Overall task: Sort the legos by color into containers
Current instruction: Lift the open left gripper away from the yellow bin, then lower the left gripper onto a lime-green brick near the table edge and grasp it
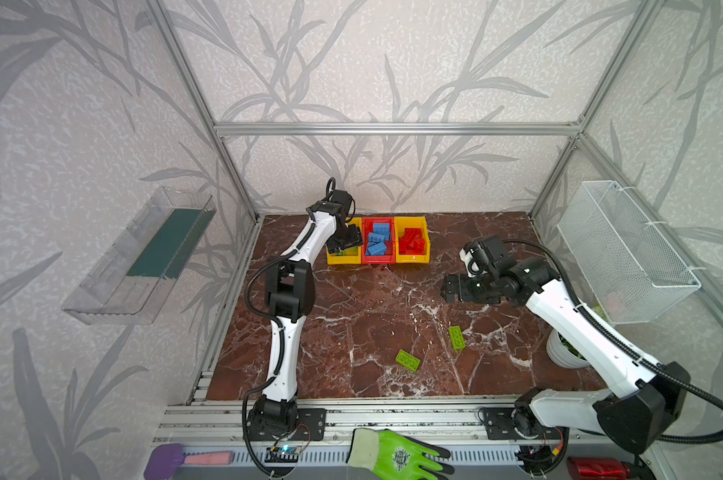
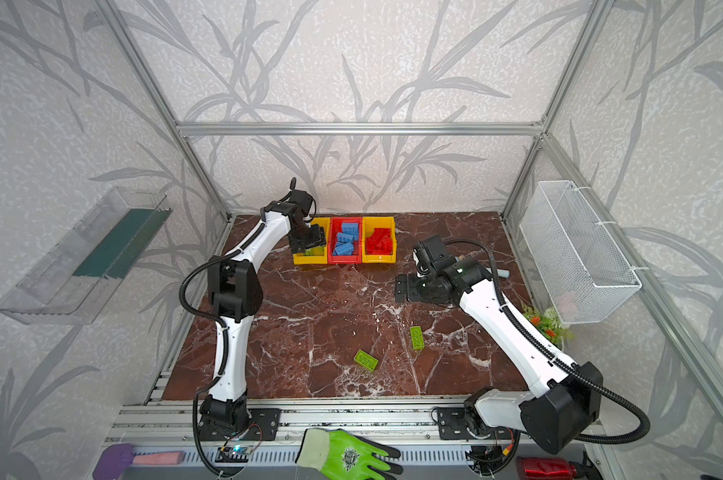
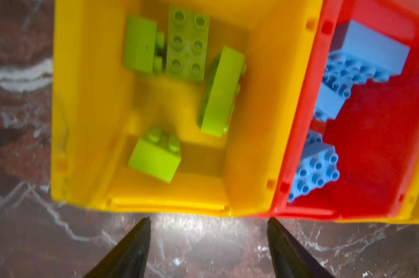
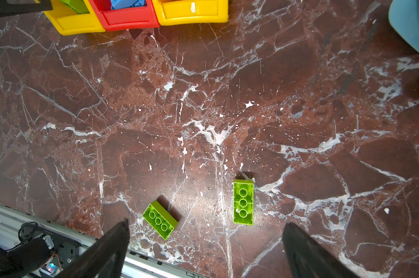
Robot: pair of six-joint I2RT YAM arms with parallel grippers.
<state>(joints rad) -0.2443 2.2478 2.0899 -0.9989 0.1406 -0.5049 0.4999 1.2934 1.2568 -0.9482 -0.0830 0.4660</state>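
No legible text or labels.

In both top views the middle of the marble tabletop (image 1: 351, 307) lies bare from the lower edge up to the containers (image 1: 377, 260) at upper centre. A green lego (image 1: 407, 360) and a second green lego (image 1: 456, 337) lie apart at lower centre, with room around each. The left gripper (image 1: 345, 243) hangs over the leftmost yellow bin (image 1: 343, 261), blocking its mouth; the other two bins are uncovered. The left arm (image 1: 287, 291) fences the left side. The right arm (image 1: 576, 328) and right gripper (image 1: 449, 289) fill centre right and lower right. A white pot (image 1: 559, 355) and wire basket (image 1: 625, 249) crowd the right edge.
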